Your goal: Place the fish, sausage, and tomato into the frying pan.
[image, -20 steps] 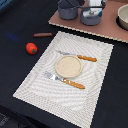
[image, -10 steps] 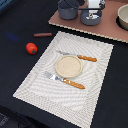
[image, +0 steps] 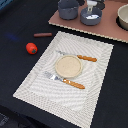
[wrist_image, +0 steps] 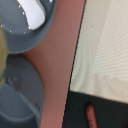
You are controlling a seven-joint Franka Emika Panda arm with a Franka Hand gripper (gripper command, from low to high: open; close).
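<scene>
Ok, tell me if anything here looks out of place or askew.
The tomato and sausage lie loose on the dark table, off the placemat, apart from the place setting. The fish is already in the frying pan. Nothing looks spilled or damaged.

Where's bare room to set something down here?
Free: dark table around tomato and sausage; placemat corner below the fork. Crowded: brown board where pot, frying pan and gripper cluster.

White fish lies in the grey frying pan; sausage and tomato outside.
</scene>
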